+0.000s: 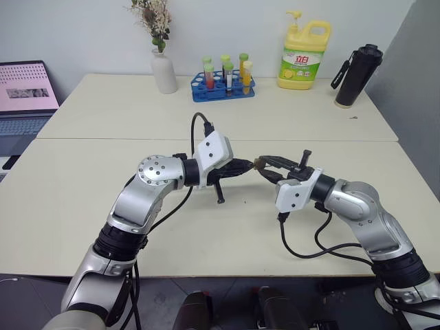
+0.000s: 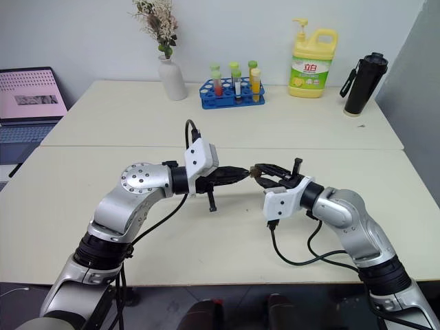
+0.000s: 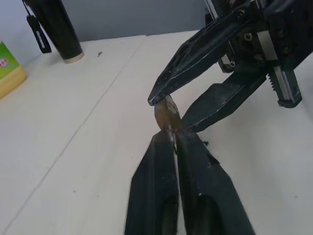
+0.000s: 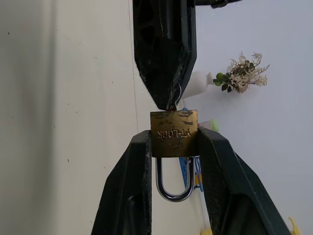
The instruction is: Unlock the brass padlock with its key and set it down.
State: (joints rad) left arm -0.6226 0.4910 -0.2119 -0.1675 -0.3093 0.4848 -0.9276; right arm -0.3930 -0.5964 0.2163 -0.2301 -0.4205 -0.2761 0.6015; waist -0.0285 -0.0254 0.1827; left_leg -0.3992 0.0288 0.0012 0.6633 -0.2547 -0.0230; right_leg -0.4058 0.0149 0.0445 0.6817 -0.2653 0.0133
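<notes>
Right gripper (image 4: 173,142) clamped padlock (image 4: 174,133) above counter (image 1: 82,206) | left gripper (image 3: 172,135), at padlock's 9 o'clock, pinched key (image 4: 175,104) at keyhole | shackle appeared seated; unlocking and set-down outstanding.

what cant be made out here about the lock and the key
- The key: in the right wrist view the left gripper covers it where it meets the brass padlock; only a thin glint shows.
- Shackle: the right gripper's fingers flank it and the body hides its ends, so locked or unlocked cannot be told.
- Head views: the padlock is too small for detail.
- Left wrist view: the left gripper's fingers hide the keyhole.
</notes>
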